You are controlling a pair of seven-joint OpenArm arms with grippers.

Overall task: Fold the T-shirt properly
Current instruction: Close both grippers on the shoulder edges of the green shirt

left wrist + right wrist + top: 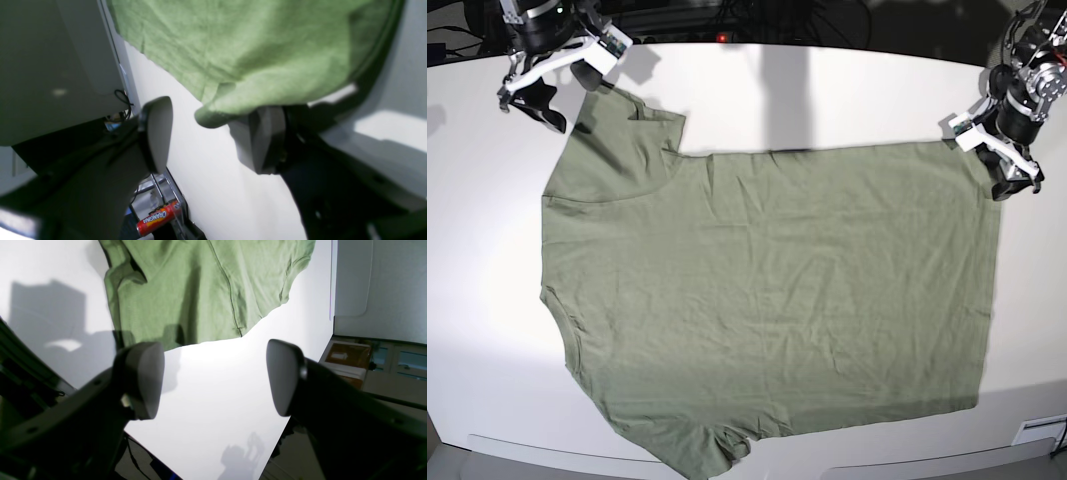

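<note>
The white desk [847, 90] is carrying the T-shirt [777, 300], lying spread flat. The right gripper [215, 380] is hovering with jaws spread, empty. The left gripper [213, 133] is gaping over a sleeve. Only the left wrist view is showing an Orangina can [158, 218].

The T-shirt [767, 300] is a plain sage to olive green with no print or pattern; in the base view it reads duller and greyer, in the left wrist view a brighter, yellower green. Its seams show as thin darker green lines. The bench [827, 100] under it is plain white, crossed by soft grey shadows. The left hand [213, 136] has pale grey pads [160, 130] on black fingers, and the right hand [215, 378] has the same grey pads [282, 373] on black. Below the bench edge lies a red can [158, 218] with white lettering and an orange band.
</note>
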